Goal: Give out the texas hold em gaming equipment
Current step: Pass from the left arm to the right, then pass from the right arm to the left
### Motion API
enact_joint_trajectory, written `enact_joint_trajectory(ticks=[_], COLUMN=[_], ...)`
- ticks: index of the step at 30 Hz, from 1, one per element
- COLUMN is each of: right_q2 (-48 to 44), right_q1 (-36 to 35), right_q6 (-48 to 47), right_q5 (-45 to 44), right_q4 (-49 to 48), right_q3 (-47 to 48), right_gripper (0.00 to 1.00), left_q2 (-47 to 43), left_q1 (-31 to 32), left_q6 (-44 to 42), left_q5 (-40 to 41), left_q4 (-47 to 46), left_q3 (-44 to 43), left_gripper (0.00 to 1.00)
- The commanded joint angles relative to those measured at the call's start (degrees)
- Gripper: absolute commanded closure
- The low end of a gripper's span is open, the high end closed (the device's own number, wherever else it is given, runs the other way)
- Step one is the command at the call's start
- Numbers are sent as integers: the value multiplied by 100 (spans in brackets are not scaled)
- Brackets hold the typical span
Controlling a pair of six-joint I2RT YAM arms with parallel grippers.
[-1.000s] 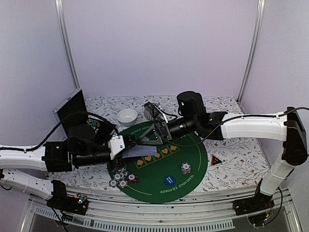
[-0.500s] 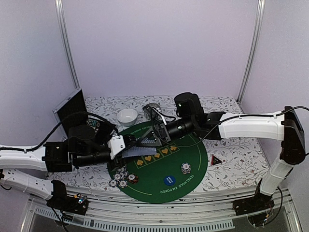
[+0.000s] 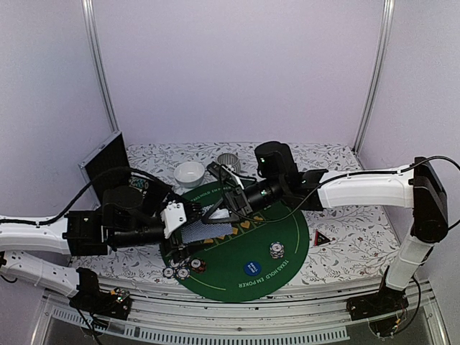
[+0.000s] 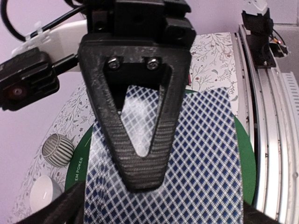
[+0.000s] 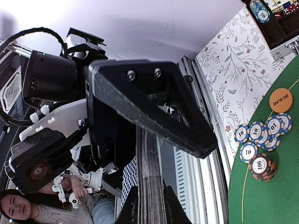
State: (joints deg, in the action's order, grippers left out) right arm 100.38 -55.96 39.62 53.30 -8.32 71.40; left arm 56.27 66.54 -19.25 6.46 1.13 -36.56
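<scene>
Between the closed fingers (image 4: 105,112) of the right gripper (image 3: 218,210) sit the grey-blue-backed playing cards (image 4: 201,154), pinched, one finger flat across their backs. Left gripper (image 3: 192,215) stands wide open, fingers either side of the cards, contact unclear. Cards hang over the left of the green mat (image 3: 287,223), striped poker chips (image 3: 181,269) near its front edge.

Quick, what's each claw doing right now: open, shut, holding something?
Left gripper: open, fingers spread either side of the blue diamond-backed playing cards.
Right gripper: shut on those cards.
</scene>
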Motion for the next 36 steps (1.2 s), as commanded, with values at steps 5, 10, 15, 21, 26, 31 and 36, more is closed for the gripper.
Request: enact_joint_trajectory(ticks=[5, 10, 15, 21, 26, 31, 36], right_q2=[-125, -104, -194, -200, -159, -168, -147], right_q1=[-53, -53, -55, -72, -75, -86, -96], right_q6=[-255, -309, -383, -453, -511, -611, -715], right_q5=[-31, -95, -143, -124, -241, -314, -343], right_q4=[-161, -136, -126, -97, 57, 192, 292], right_q3=[85, 63, 31, 45, 55, 82, 159], right_gripper=[98, 98, 98, 98, 97, 97, 97], left_q2=[-194, -247, -266, -24, 64, 57, 114], left_q1=[-110, -235, -325, -429, -442, -451, -460], left_q6=[657, 912, 885, 759, 756, 702, 705], left_q5=[-598, -964, -1047, -704, -851, -984, -1158], left_q4=[31, 57, 443, 635, 579, 584, 645], left_q3=[43, -69, -132, -341, -396, -410, -461], left_gripper=[2, 3, 14, 27, 26, 24, 26])
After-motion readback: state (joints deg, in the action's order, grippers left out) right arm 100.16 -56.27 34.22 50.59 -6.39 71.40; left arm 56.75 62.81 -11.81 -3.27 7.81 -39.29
